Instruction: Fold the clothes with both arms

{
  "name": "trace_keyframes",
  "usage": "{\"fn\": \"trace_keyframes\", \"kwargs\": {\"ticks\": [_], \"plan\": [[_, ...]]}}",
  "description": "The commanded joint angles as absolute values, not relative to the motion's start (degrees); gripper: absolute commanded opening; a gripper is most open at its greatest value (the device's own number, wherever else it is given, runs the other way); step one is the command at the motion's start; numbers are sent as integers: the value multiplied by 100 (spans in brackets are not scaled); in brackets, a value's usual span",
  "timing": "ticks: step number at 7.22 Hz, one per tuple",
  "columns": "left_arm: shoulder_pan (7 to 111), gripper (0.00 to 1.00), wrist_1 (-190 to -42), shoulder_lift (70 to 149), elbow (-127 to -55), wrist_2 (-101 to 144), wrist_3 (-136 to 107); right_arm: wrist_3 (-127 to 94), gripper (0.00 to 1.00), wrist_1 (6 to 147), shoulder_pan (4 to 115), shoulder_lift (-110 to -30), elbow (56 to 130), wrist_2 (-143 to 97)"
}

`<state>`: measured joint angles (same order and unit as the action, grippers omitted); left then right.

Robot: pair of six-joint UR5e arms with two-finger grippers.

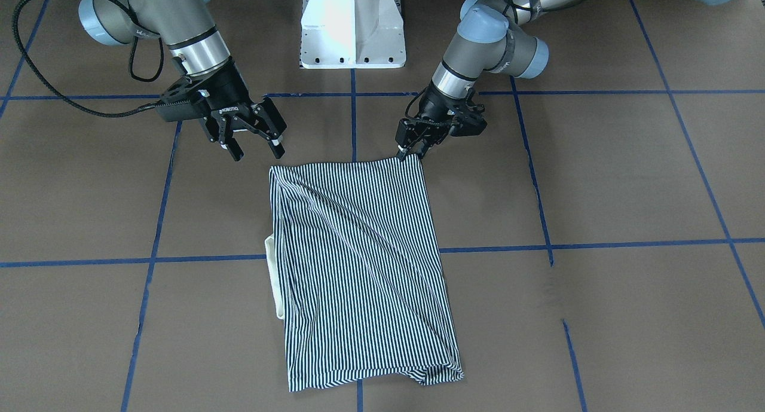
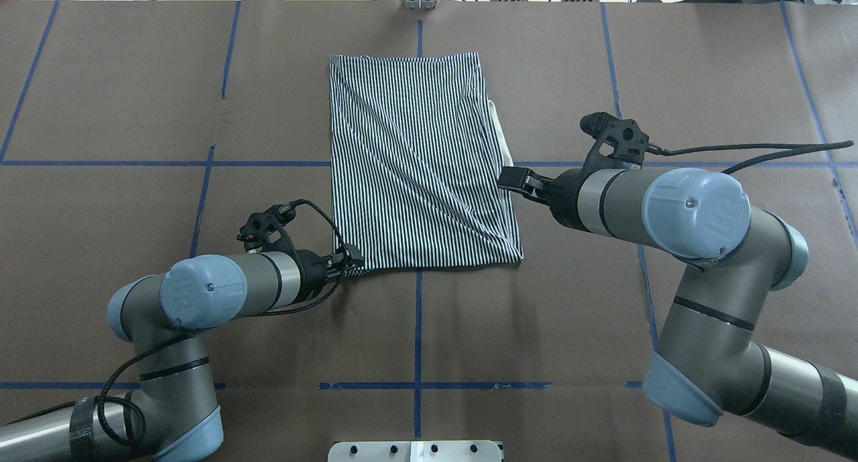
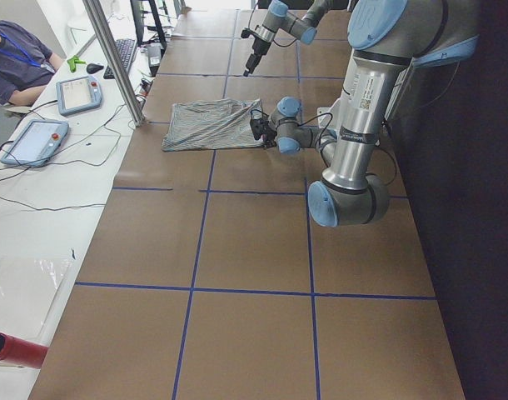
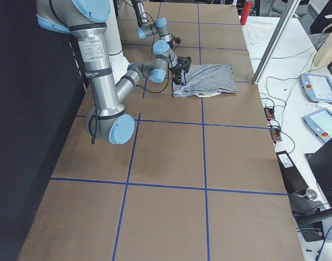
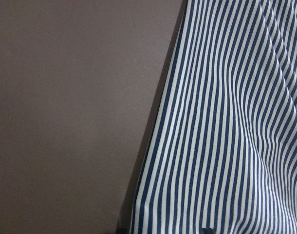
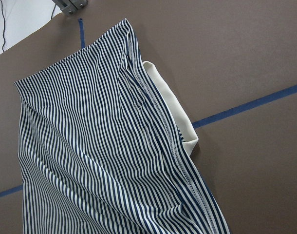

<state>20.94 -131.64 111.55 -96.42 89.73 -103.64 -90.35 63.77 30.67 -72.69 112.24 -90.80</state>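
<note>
The striped polo shirt (image 1: pixel 358 268) lies folded into a flat rectangle on the brown table (image 1: pixel 627 173), with diagonal creases; it also shows from overhead (image 2: pixel 415 153). Its cream collar (image 1: pixel 272 268) sticks out of one long edge, and it also shows in the right wrist view (image 6: pixel 170 109). My left gripper (image 1: pixel 410 153) is low at the shirt's near corner and part open at the cloth's edge. My right gripper (image 1: pixel 257 152) is open and empty, raised above the other near corner; from overhead it (image 2: pixel 513 178) hangs over the collar-side edge. The left wrist view shows stripes beside bare table.
The white pedestal base (image 1: pixel 352 26) stands between the arms. Blue tape lines (image 1: pixel 627 243) cross the table. A metal post (image 3: pixel 112 58) rises at the far edge. Beyond it is a bench with teach pendants (image 3: pixel 36 142) and a seated person (image 3: pixel 12 58).
</note>
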Motion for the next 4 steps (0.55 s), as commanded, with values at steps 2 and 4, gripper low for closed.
{"fn": "trace_keyframes", "kwargs": {"ticks": [2, 4], "plan": [[2127, 60, -12957, 11188, -9650, 8904, -10538, -9035, 98, 6381, 3067, -7277, 11224, -9079], [2127, 61, -12858, 11197, -9650, 8903, -10538, -9035, 98, 6381, 3067, -7277, 11224, -9070]]}}
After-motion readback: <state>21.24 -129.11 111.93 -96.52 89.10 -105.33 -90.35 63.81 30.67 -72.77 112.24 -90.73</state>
